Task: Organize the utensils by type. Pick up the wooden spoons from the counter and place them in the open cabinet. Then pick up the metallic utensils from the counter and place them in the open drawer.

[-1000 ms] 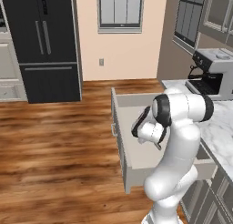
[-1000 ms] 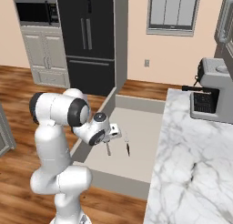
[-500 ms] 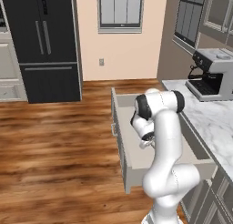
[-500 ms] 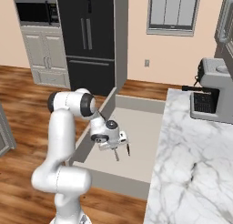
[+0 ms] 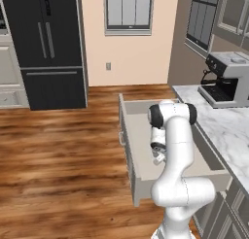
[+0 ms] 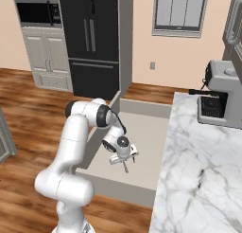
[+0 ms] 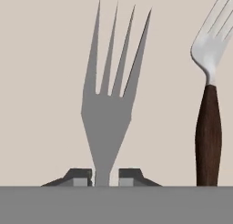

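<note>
My gripper is low inside the open drawer, pointing down at its bare floor. A grey-silver four-tined fork stands with its neck between my finger tips, tines pointing away from the hand. The jaws are slightly parted, with a thin gap showing beside the neck. A second metallic utensil, with a dark handle and silvery tines, lies on the drawer floor to the right. From the base, the gripper hangs over the drawer's near half. The wooden spoons are out of view.
The white marble counter runs along the drawer's right side, with a coffee machine at its far end. A wall cabinet hangs above it. A black fridge stands across the wooden floor. The drawer walls surround the hand.
The arm has swung down and lowered the fork deep into the drawer. The jaws, shut on the fork before, have parted a little.
</note>
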Available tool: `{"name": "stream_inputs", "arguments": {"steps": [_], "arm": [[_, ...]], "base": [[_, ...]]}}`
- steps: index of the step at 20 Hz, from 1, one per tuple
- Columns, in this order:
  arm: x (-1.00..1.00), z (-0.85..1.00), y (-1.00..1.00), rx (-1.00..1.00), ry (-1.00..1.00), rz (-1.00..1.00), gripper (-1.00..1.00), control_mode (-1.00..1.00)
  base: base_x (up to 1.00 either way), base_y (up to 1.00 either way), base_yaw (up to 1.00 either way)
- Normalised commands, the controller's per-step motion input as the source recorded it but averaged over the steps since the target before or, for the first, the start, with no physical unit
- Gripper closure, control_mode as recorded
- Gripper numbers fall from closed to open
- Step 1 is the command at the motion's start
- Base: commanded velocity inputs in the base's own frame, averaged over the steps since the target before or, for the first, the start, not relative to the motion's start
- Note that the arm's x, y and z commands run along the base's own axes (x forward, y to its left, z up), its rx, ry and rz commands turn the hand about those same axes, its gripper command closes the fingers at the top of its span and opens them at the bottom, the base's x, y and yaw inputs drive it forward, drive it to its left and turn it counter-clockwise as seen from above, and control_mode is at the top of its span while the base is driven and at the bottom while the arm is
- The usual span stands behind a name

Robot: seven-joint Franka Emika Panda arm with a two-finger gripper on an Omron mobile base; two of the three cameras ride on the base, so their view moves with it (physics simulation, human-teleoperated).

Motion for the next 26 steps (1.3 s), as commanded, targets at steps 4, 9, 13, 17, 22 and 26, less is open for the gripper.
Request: {"name": "stream_inputs", "arguments": {"steps": [4,9,13,17,22,26], "arm": [[0.41,-0.20,-0.08,0.00,0.00,0.04,-1.00,-1.00],[0.07,0.10,-0.16,0.04,0.01,0.07,-1.00,-1.00],[0.03,0.66,-0.18,0.01,0.19,0.11,-1.00,-1.00],[0.02,0.97,-0.13,0.00,0.33,0.12,-1.00,-1.00],[0.00,1.00,-0.31,0.00,0.32,0.05,-1.00,-1.00],[0.00,1.00,-0.32,0.00,0.20,0.03,-1.00,-1.00]], "base": [[0.00,0.00,0.00],[0.00,0.00,0.00],[0.00,0.00,0.00],[0.00,0.00,0.00],[0.00,0.00,0.00],[0.00,0.00,0.00]]}}
